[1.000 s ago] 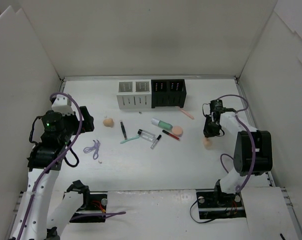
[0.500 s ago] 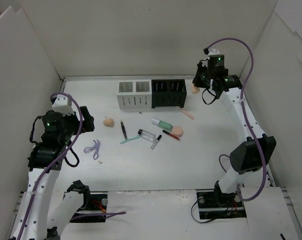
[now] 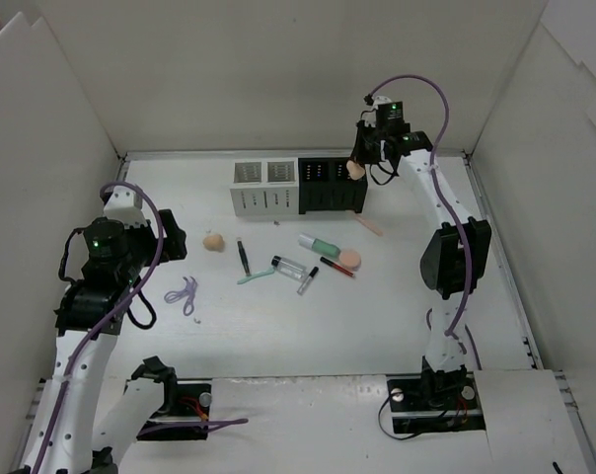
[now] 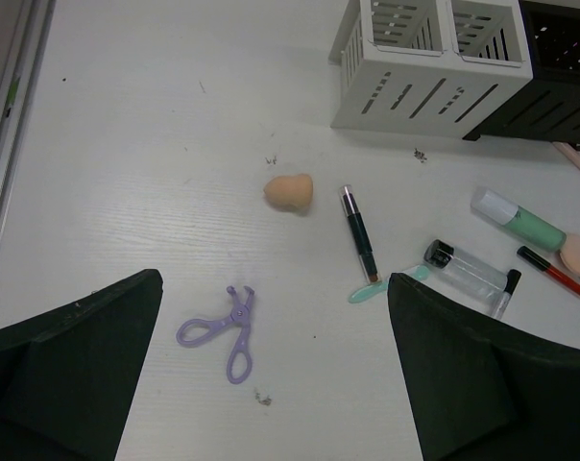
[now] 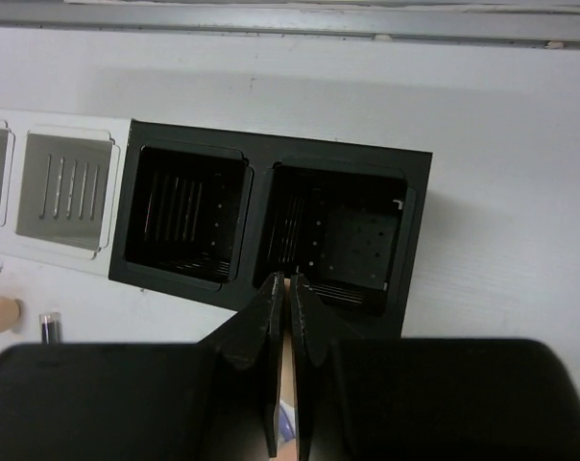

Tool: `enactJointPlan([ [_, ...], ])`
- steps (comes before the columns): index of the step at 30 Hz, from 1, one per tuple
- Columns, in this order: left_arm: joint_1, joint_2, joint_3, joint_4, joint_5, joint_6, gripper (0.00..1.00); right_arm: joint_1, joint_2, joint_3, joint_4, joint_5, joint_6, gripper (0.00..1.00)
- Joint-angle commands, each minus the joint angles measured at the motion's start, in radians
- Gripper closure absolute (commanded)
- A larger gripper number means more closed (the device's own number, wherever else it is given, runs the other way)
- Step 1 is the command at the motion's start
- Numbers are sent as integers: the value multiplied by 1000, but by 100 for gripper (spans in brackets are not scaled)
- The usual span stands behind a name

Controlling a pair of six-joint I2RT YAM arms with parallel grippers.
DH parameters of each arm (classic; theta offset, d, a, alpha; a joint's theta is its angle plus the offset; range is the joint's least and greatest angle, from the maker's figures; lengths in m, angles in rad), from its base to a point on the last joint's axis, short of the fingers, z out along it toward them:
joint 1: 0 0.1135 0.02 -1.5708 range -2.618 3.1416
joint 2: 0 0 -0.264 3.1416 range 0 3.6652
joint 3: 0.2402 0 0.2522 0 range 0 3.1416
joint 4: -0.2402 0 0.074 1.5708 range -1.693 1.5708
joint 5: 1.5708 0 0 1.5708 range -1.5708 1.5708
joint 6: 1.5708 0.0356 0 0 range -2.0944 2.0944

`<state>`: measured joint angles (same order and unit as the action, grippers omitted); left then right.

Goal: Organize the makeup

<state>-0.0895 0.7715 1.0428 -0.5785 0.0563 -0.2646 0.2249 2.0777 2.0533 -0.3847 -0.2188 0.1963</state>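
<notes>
**Right arm: sponge over the black box, drop not yet made**

Right gripper (image 5: 282, 291) is clenched on a peach sponge (image 3: 356, 171). The wrist view shows only a thin peach sliver between the closed fingers, so the foam is squashed hard. It hangs above the black box (image 5: 260, 192), roughly over the near-left edge of the right-hand cell rather than its middle.

To do it well:
- Nudge toward the cell centre first. From here a drop would probably catch the rim or the divider.
- Go down until the sponge is below the rim, then let go. Compressed foam likely springs back and could hop out if dropped from height.
- Open fully and pause, since the sponge may cling to one pad.
- Lift straight up, clear of the walls.

Left gripper (image 4: 274, 288) is spread wide and holds nothing, hovering over the left of the table.

Loose on the table: second sponge (image 4: 289, 191), black stick (image 4: 359, 230), mint-green tube (image 3: 320, 243), clear vial (image 3: 289, 265), red stick (image 3: 337, 267), third sponge (image 3: 349, 260).
</notes>
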Motion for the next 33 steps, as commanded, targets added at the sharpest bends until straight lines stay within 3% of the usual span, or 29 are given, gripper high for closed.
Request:
enactJointPlan([
  [1, 7, 14, 31, 57, 19, -5, 1, 13, -5, 50, 102, -47, -15, 98],
  [9, 7, 12, 28, 62, 33, -5, 0, 21, 35, 19, 214, -53, -17, 95],
  [15, 7, 15, 28, 62, 36, -5, 1, 22, 48, -2, 234, -37, -23, 80],
  [17, 7, 14, 26, 63, 39, -5, 1, 24, 50, -18, 245, -28, -26, 67],
  [23, 7, 14, 26, 63, 40, -4, 1, 24, 12, -57, 253, -24, -40, 60],
  [28, 7, 12, 28, 60, 39, -5, 1, 57, -160, -209, 262, 33, -103, 59],
  [33, 7, 9, 31, 60, 39, -4, 1, 125, -385, -490, 268, 111, -147, 54],
])
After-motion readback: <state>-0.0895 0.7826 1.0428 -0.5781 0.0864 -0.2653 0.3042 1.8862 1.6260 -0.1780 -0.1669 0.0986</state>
